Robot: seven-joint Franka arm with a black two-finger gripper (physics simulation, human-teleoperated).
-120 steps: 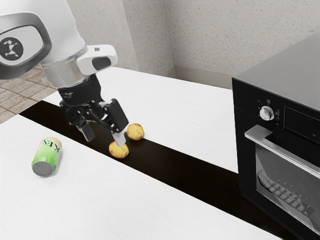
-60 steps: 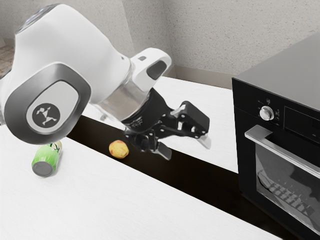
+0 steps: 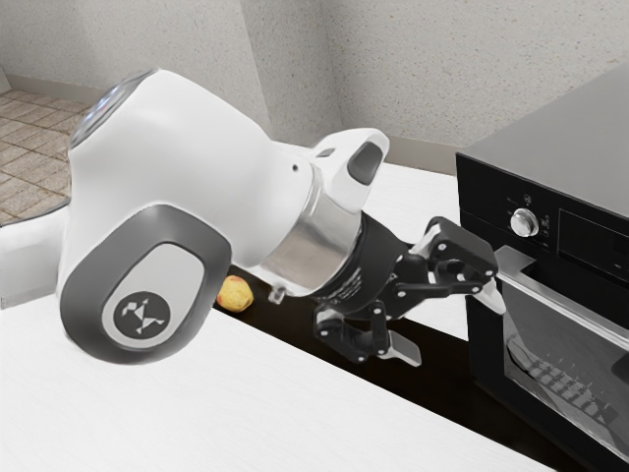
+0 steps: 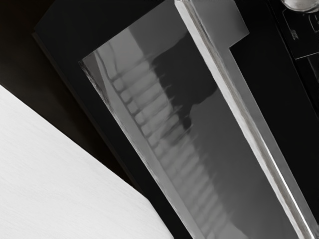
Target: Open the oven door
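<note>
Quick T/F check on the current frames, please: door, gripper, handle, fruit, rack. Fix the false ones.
1. The oven door is closed. True.
2. The gripper is shut on the handle. False: the gripper is open, its fingers spread apart.
3. A yellow fruit lies on the black strip. True.
4. The handle is matte black. False: the handle is silvery.
5. A rack shows through the door's window. True.
</note>
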